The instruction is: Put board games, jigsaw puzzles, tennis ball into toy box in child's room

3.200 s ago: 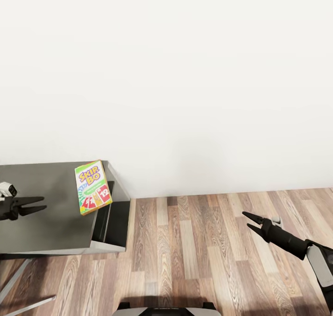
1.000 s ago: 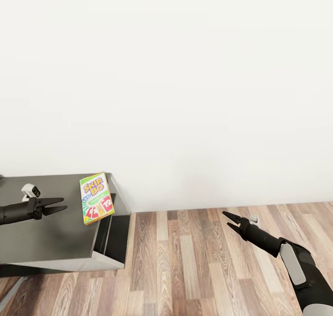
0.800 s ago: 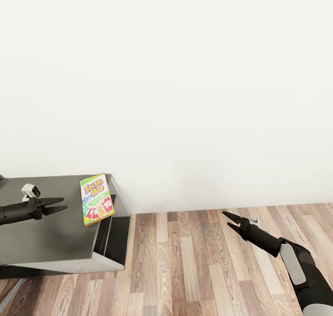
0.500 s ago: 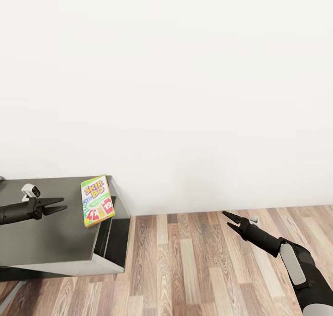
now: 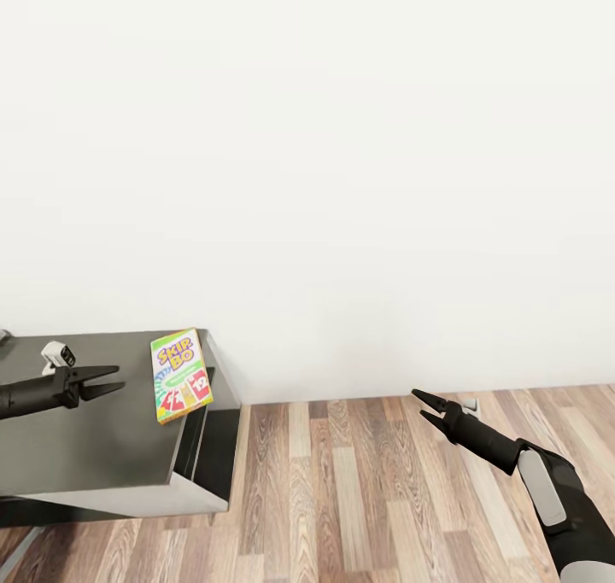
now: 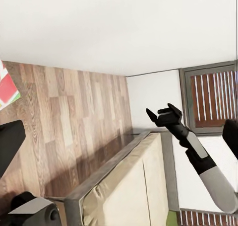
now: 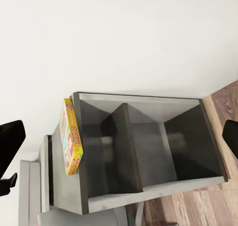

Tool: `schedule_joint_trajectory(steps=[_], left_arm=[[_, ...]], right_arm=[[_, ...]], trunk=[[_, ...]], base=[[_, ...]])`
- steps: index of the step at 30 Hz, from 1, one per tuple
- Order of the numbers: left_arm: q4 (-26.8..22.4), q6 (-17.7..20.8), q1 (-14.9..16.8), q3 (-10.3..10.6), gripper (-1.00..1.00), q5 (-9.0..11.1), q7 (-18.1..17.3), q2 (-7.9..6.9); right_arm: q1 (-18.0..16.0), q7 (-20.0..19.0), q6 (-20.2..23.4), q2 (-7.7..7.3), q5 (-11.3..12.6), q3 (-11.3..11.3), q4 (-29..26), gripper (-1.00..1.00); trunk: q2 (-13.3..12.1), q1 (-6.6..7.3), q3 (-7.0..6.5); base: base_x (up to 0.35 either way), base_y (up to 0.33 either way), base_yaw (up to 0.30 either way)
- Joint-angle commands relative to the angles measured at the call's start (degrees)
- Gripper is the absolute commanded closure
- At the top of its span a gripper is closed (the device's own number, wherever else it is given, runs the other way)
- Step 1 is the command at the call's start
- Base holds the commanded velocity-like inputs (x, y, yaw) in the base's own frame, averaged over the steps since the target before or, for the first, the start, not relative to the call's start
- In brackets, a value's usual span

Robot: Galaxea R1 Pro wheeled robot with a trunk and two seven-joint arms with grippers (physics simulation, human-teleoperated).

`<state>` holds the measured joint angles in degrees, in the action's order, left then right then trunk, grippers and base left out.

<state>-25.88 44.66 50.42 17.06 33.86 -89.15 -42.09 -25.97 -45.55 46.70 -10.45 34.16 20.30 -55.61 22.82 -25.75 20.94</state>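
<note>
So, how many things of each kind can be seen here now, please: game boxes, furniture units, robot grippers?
Yellow-green "Skip-Bo" game box: 1
Dark grey side unit with open compartments: 1
Black two-finger grippers: 2, left gripper, right gripper, both open and empty
Total: 4

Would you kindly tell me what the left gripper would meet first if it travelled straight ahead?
Probably the yellow-green Skip-Bo board game box lying flat on the dark grey side unit; the open left gripper points toward it, though possibly above.

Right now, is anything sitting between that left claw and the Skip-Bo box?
Nothing visible. The left gripper, jaws open, is over the dark unit's top and points toward the Skip-Bo box, with bare surface between them.
</note>
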Motion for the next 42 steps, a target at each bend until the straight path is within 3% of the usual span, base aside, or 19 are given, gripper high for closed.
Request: schedule_joint_trajectory(steps=[1,5,11,17,21,37,42], left_arm=[[0.06,0.70,0.09,0.32,-1.00,0.28,-0.29,0.01],[-0.64,1.12,0.48,0.30,-1.00,-0.07,0.06,-0.10],[-1.27,2.68,0.71,0.38,-1.00,-0.28,4.28,-0.79],[-1.30,3.14,0.68,0.95,-1.00,-0.77,7.99,-2.54],[-1.39,3.18,0.67,1.05,-1.00,-1.38,8.26,-3.29],[-1.22,2.88,0.55,0.52,-1.00,-1.01,7.76,-3.19],[1.16,2.63,0.32,0.70,-1.00,-0.74,7.35,-2.38]], right_arm=[[-0.04,-0.13,0.30,0.00,0.01,0.12,0.03,-1.00],[-0.05,-0.10,0.28,-0.01,-0.04,0.14,0.12,-1.00],[-0.05,0.00,-0.56,0.23,-0.37,-0.25,0.15,-1.00],[-0.05,1.46,-2.61,2.58,-0.40,-0.34,0.15,-1.00],[-0.07,2.77,-2.71,3.35,-0.26,-0.28,0.09,-1.00],[-0.06,2.66,-2.45,3.08,0.55,0.01,-0.27,-1.00],[-0.06,2.66,-2.28,2.97,0.56,0.06,-0.29,-1.00]], trunk=[[0.10,-0.04,0.00],[0.10,-0.04,-0.38],[0.10,-0.04,-0.95],[0.10,-0.04,-1.52],[0.10,-0.04,-1.90],[0.10,-0.04,-3.42],[0.10,-0.04,-3.90]], base=[[0.000,0.000,0.000],[0.000,0.000,0.000],[0.000,0.000,0.000],[0.000,0.000,0.000],[0.000,0.000,0.000],[0.000,0.000,0.000],[0.000,0.000,0.000]])
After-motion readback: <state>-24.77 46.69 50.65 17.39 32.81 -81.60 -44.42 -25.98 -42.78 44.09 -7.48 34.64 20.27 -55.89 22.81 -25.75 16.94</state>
